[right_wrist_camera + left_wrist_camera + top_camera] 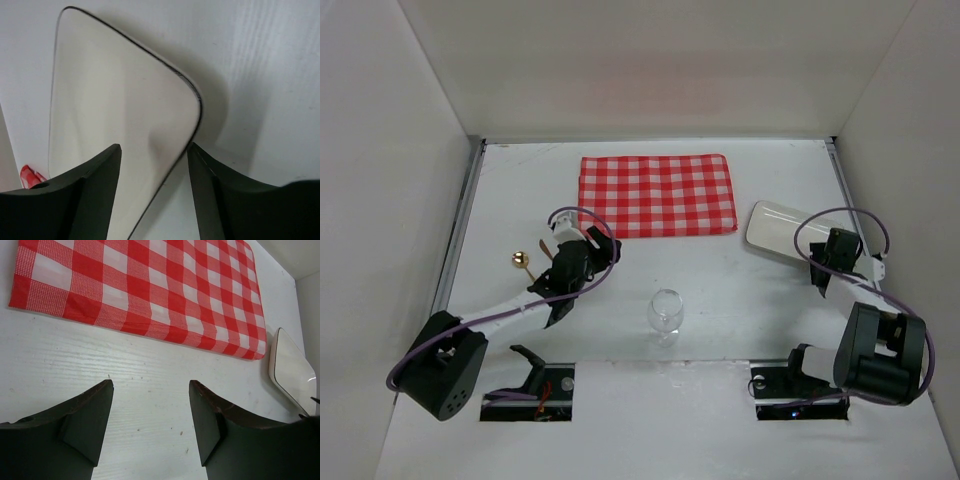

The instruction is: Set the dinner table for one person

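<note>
A matte white bench [720, 300] with grey metal strips along its sides is carrying everything for a one-person dinner setting. A red-and-white checked cloth [657, 194] is lying flat at its far middle. A white rectangular plate [780, 232] with rounded corners is sitting apart on the bare surface, just to the right of the cloth, its long axis running from far left to near right. The right pincer [154, 152] is hovering with its jaws spread and holding nothing, the plate's near corner showing in the gap between them. That arm looks the nearer and better placed to take the plate. The left pincer [150, 390] is likewise standing open and empty over bare bench, facing the cloth's near edge. A clear stemmed wine glass [665, 312] is standing upright near the middle, between the two arms. A small gold-coloured utensil [523, 262], seemingly a spoon, is lying beside the left arm.
</note>
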Available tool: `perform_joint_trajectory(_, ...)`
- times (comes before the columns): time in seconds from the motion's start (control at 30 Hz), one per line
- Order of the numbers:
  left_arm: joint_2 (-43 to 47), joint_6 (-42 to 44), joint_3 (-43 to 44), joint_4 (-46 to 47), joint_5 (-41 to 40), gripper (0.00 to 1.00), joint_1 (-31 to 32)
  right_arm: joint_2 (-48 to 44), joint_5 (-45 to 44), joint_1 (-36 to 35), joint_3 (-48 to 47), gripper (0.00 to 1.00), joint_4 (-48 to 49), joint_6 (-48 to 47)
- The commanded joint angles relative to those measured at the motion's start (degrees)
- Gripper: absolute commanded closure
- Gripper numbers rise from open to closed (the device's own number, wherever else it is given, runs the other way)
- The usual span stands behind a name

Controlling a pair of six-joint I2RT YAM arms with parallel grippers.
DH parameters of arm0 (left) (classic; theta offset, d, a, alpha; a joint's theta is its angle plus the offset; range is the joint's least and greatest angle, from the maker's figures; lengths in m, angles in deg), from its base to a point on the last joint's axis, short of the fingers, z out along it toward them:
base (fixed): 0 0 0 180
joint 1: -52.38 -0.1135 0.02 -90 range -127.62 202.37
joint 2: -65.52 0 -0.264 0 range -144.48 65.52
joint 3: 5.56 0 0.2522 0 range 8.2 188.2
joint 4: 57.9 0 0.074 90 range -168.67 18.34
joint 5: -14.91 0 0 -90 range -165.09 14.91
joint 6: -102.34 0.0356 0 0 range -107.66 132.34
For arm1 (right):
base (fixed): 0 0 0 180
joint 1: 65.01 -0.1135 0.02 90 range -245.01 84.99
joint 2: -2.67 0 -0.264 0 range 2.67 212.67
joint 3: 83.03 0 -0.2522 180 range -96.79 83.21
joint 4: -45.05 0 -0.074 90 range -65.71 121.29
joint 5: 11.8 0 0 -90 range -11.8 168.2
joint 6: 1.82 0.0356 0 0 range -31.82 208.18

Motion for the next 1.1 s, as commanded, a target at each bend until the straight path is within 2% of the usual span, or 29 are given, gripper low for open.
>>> perform_joint_trajectory(0.0,-0.6,0.0,0.0,2.8,0.8,0.41,-0.3,0.4,2.4,-0.8,-4.1,0.37,3.7,-7.4)
perform_joint_trajectory(0.17,-0.6,-0.3,0.1,2.8,1.3,0.41,-0.4,-0.4,7.3,-3.6,-0.1,0.37,7.1,-0.3)
perform_joint_trajectory(0.37,-1.0,-0.5,0.1,2.8,1.5,0.41,-0.4,5.4,7.9,-9.1,-1.2,0.37,9.5,4.3)
perform_joint_trajectory(0.53,-1.1,-0.5,0.1,2.8,1.5,0.41,-0.4,11.6,7.2,-9.7,-3.4,0.48,13.0,8.1)
perform_joint_trajectory(0.6,-1.2,-0.5,0.1,3.1,1.5,0.41,-0.5,12.1,6.0,-9.7,-2.9,0.53,14.6,9.8)
perform_joint_trajectory(0.77,-1.8,-0.5,0.0,3.1,1.5,0.41,-0.7,13.5,4.5,-9.7,-2.7,0.57,15.4,11.9)
perform_joint_trajectory(0.93,-2.0,-0.5,-0.1,3.6,1.5,0.41,-0.8,15.2,4.4,-9.6,-3.1,0.68,15.1,13.2)
perform_joint_trajectory(1.0,-1.9,-0.5,-0.1,3.6,1.5,0.41,-1.0,14.7,4.0,-9.3,-2.4,0.69,15.2,13.5)
perform_joint_trajectory(1.07,-1.8,-0.6,-0.2,3.6,1.5,0.41,-1.2,13.7,3.6,-9.3,-2.1,0.65,15.1,12.7)
